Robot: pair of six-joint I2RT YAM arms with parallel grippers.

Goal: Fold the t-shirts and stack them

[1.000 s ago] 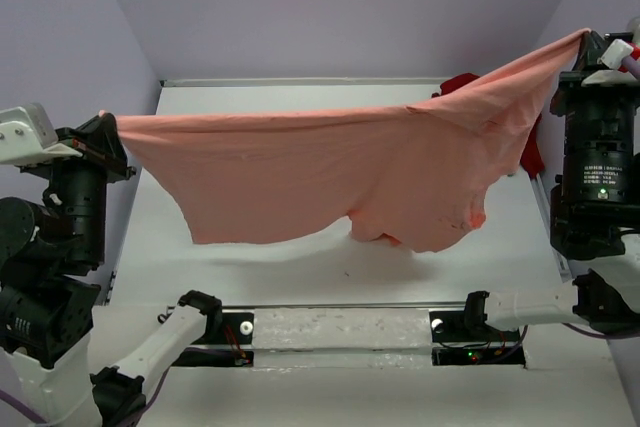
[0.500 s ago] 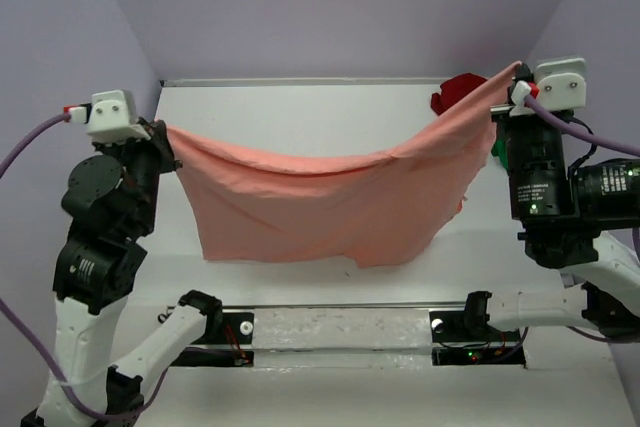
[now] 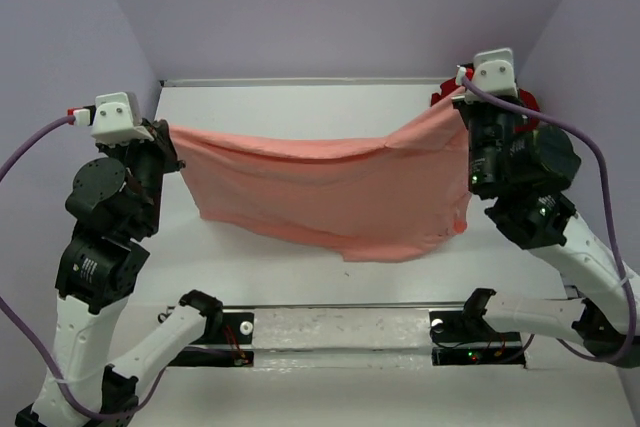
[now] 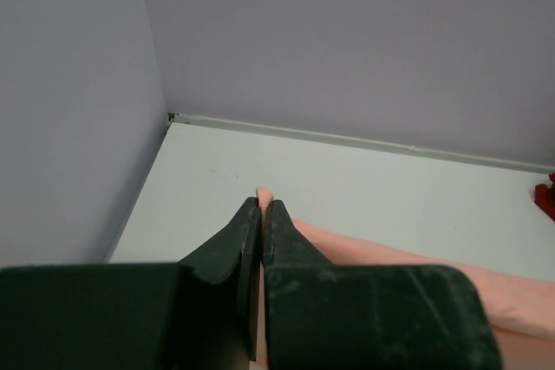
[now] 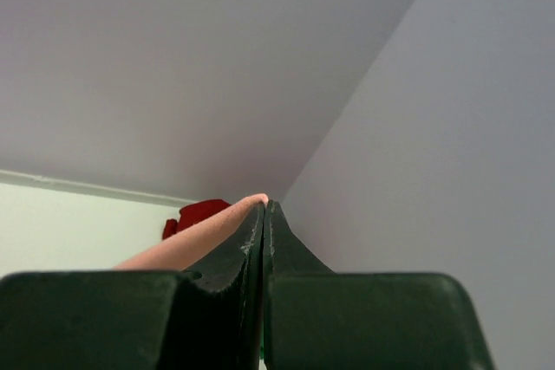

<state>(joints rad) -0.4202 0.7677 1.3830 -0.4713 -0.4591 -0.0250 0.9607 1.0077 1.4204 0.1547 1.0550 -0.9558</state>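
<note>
Corners of the pink shirt (image 3: 320,192) sit pinched in your left gripper (image 4: 262,204) and right gripper (image 5: 263,206); it hangs stretched between them.

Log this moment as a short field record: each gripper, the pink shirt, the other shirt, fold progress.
left gripper: shut on one end of the salmon-pink t-shirt top edge
right gripper: shut on the opposite end
salmon-pink t-shirt: spread in the air between the two grippers, top edge sagging in the middle, over the table
lower edge: cannot tell whether it touches the table
dark red t-shirt: bunched at the far right of the table, behind the right gripper
fold progress: pink shirt not yet folded, nothing stacked
</note>
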